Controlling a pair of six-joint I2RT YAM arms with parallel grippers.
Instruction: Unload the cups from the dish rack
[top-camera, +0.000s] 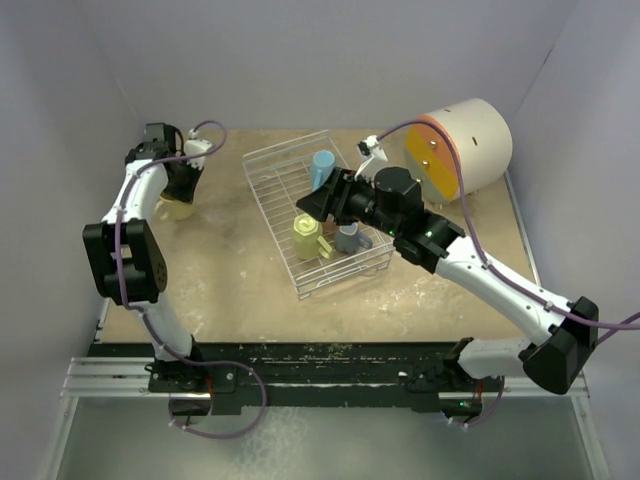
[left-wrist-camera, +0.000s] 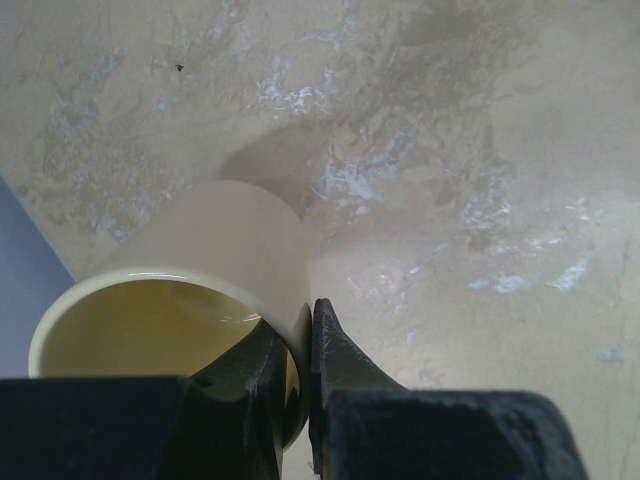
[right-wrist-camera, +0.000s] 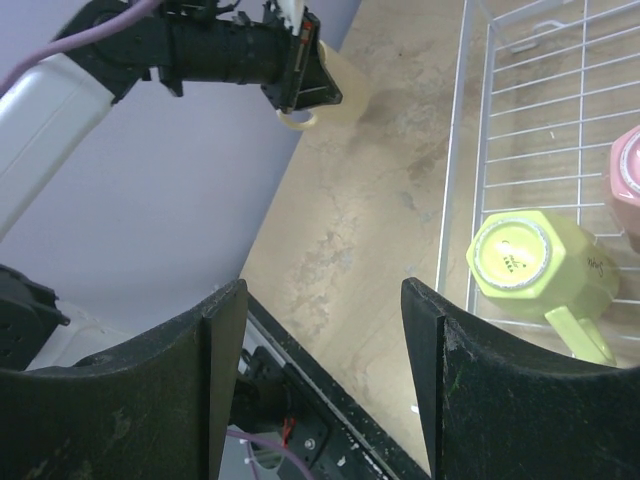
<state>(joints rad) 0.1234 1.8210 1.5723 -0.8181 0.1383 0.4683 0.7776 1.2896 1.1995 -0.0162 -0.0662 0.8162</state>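
Over mottled tabletop (left-wrist-camera: 450, 150), left end effector (left-wrist-camera: 300, 325) pinches smooth cream mug (left-wrist-camera: 230, 240) at rim; right end effector (right-wrist-camera: 322, 300) gapes.

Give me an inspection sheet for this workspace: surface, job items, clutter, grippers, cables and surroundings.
Surface: tan table, worn, with pale patches.
Job's things: dish rack mid-table, holding the light blue mug, lime green mug, grey-blue mug and pink mug. The cream-yellow mug is out of the rack, at the table's left.
Clutter: round cream-and-orange drawer unit, far right.
Grippers: left gripper shut on the cream-yellow mug's wall, one finger inside. Right gripper open high above the rack's middle.
Cables: purple cable along each arm, none on the rack.
Surroundings: plain pale walls on three sides.
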